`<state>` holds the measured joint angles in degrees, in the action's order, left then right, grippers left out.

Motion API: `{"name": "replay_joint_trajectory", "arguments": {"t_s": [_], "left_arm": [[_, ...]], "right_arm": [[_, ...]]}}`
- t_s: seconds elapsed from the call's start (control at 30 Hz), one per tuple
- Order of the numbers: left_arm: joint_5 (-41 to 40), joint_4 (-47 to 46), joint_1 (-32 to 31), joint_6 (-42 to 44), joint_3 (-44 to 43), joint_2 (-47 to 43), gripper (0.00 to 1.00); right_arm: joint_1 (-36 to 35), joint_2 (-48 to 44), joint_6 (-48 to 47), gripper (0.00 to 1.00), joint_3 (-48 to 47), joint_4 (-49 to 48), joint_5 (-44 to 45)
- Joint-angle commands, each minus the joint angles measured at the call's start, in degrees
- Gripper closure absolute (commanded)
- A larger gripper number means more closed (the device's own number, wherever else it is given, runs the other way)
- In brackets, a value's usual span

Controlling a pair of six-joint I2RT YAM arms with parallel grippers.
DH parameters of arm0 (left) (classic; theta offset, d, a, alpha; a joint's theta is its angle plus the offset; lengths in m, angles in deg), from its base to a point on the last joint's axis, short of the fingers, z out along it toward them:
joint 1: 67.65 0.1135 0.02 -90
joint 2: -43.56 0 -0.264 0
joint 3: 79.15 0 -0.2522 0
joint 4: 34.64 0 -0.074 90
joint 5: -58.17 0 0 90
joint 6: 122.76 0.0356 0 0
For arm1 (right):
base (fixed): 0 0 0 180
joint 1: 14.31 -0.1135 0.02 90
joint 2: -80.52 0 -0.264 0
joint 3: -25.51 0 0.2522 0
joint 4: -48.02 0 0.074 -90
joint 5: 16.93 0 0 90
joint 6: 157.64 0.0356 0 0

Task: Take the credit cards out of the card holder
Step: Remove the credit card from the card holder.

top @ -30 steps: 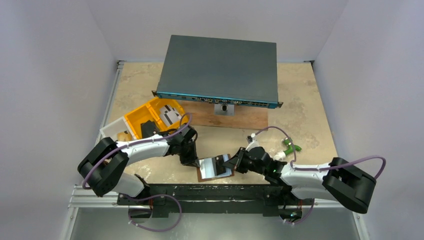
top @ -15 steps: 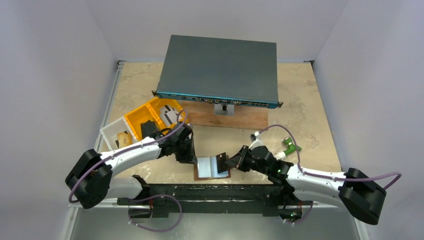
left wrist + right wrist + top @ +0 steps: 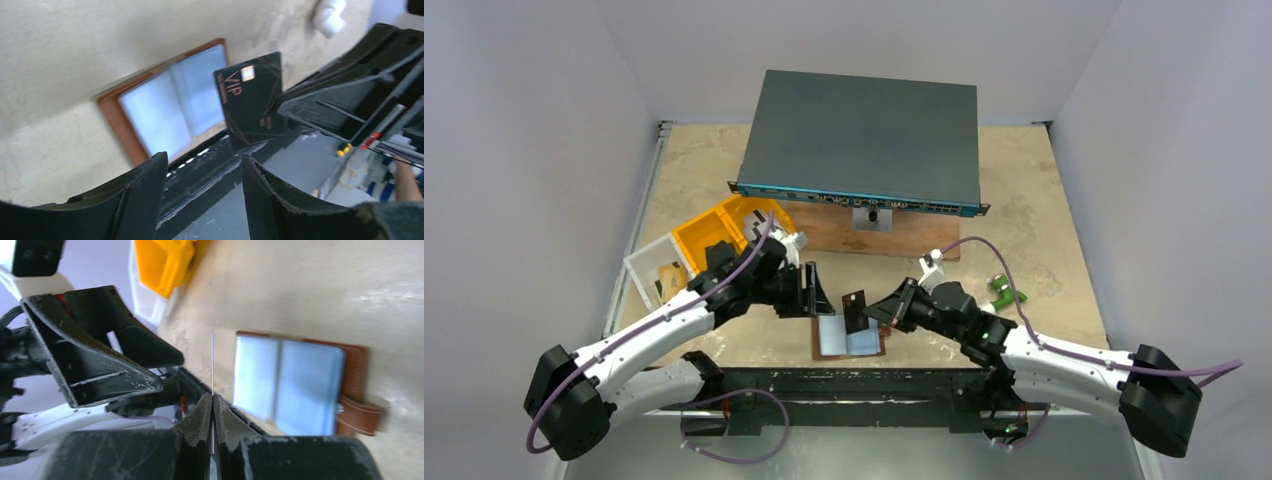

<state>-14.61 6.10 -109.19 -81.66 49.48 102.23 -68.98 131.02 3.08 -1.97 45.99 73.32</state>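
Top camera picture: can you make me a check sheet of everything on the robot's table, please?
Surface: beige mottled table.
Job's things: brown card holder lies open flat near the front edge; black card is out, held up in the air.
Clutter: yellow tray and clear box at left; network switch on wooden board at back; green connector at right.
Grippers: left gripper fingers apart, empty; right gripper fingers shut on the black card.
Cables: purple cables loop along both arms.
Surroundings: pale walls on three sides.

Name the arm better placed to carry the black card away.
Right, probably. The right gripper is shut on the black rectangular VIP card, held clear of the open brown leather card holder; the left gripper stands open beside it, holding nothing.
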Motion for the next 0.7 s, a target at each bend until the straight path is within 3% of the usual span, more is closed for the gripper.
{"name": "replay_joint_trajectory", "arguments": {"t_s": [0.0,0.33,0.67], "left_arm": [[8.68,-7.07,1.67,-1.75,1.61,-4.10,0.44],[16.34,-14.00,4.80,-5.35,4.07,-9.05,0.43],[17.97,-16.01,5.23,-6.75,5.23,-9.51,0.44]], "right_arm": [[0.28,0.42,1.90,1.00,-3.80,-6.86,-4.54],[0.27,3.73,6.50,1.00,-4.05,-17.76,-9.17],[0.23,3.84,7.41,1.00,-4.15,-19.21,-9.67]]}}
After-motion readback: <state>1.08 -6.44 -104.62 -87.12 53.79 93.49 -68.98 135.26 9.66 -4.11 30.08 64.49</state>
